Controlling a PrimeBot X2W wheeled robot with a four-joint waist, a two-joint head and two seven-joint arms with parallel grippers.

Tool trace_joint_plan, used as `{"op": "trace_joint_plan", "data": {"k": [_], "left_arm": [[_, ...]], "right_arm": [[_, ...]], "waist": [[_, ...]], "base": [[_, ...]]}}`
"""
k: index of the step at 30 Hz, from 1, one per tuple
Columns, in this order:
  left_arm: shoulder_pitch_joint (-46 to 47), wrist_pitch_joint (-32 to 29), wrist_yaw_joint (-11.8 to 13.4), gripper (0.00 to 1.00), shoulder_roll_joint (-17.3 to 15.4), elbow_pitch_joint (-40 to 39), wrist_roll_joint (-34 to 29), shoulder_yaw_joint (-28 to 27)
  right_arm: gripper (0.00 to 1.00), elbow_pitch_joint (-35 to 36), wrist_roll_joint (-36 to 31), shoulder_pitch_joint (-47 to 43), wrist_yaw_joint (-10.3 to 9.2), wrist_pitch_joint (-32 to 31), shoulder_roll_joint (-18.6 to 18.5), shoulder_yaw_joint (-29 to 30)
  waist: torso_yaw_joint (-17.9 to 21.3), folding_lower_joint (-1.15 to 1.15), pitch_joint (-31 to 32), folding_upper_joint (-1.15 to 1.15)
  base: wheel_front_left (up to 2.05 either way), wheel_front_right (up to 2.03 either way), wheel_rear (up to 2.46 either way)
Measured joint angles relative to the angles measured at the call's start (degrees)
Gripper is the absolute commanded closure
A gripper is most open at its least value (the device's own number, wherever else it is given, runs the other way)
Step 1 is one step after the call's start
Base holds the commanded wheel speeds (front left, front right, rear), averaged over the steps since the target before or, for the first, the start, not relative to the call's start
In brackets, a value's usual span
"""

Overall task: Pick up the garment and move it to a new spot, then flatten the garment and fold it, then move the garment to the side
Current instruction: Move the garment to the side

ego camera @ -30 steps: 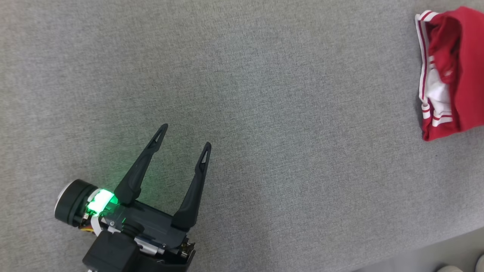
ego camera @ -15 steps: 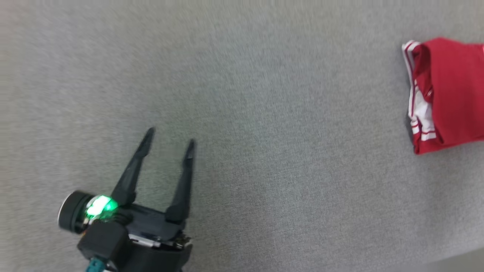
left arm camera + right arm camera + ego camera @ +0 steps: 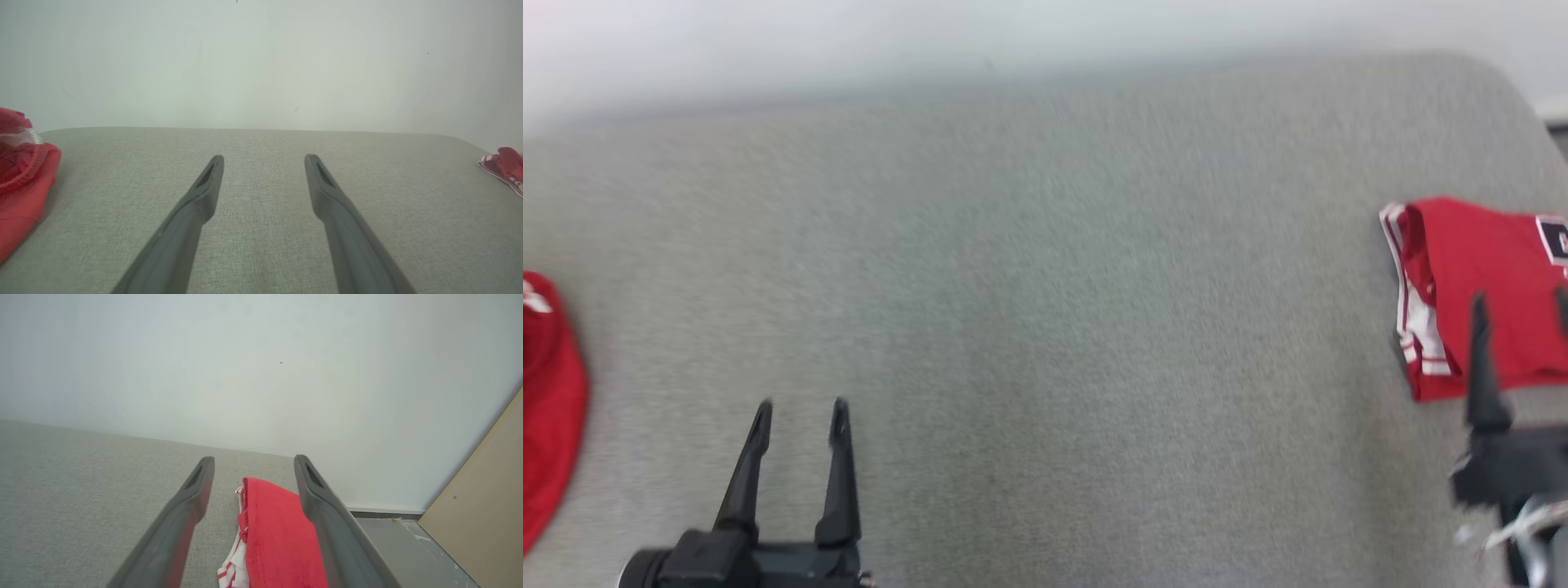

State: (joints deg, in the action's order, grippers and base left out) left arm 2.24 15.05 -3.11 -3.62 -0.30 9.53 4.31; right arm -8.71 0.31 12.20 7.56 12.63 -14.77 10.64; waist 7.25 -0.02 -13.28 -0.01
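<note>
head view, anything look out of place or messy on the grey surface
Nothing spilled or damaged. The folded red garment lies neat at the right edge; the rumpled red cloth at the left edge is the only untidy thing.

Right gripper [image 3: 253,460]: two long dark grey fingers, spread wide, empty.
Folded red fabric garment with red-and-white striped trim [image 3: 278,531]: lying between the fingers, on the grey woven fabric surface [image 3: 81,490].
Plain pale wall [image 3: 245,375]: behind.
Tan flat board [image 3: 490,490]: far right, beside a strip of grey floor [image 3: 408,547].
</note>
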Motion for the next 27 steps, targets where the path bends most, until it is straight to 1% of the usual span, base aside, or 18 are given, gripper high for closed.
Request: {"op": "trace_joint_plan", "data": {"k": [6,13,18,25,27], "left_arm": [[-2.85,-0.01,0.02,0.00,0.43,2.78,0.54,-3.20],[-5.65,-0.01,-0.48,0.00,0.62,5.09,0.03,-5.36],[-6.94,0.00,-0.98,0.00,0.66,6.01,-0.32,-6.27],[-8.86,0.00,-1.01,0.00,0.68,9.07,-0.12,-6.93],[-8.98,-0.01,-1.36,0.00,0.69,9.98,-0.20,-7.03]], "right_arm": [[0.00,5.14,2.66,-8.67,0.00,0.08,5.86,-1.31],[0.00,5.20,5.70,-15.02,0.00,1.03,10.02,-3.46],[0.00,3.90,6.73,-18.24,0.00,1.58,11.07,-6.19],[0.00,1.83,6.86,-20.94,0.00,2.11,11.74,-6.70],[0.00,1.45,6.83,-20.95,0.00,2.25,11.76,-6.47]], "waist": [[-2.27,-0.01,5.23,0.00],[-4.05,0.00,10.21,0.00],[-5.01,0.00,12.90,0.01],[-6.53,0.01,15.44,0.01],[-6.72,0.01,15.80,0.01]], "base": [[0.00,0.00,0.00],[0.00,0.00,0.00],[0.00,0.00,0.00],[0.00,0.00,0.00],[0.00,0.00,0.00]]}}
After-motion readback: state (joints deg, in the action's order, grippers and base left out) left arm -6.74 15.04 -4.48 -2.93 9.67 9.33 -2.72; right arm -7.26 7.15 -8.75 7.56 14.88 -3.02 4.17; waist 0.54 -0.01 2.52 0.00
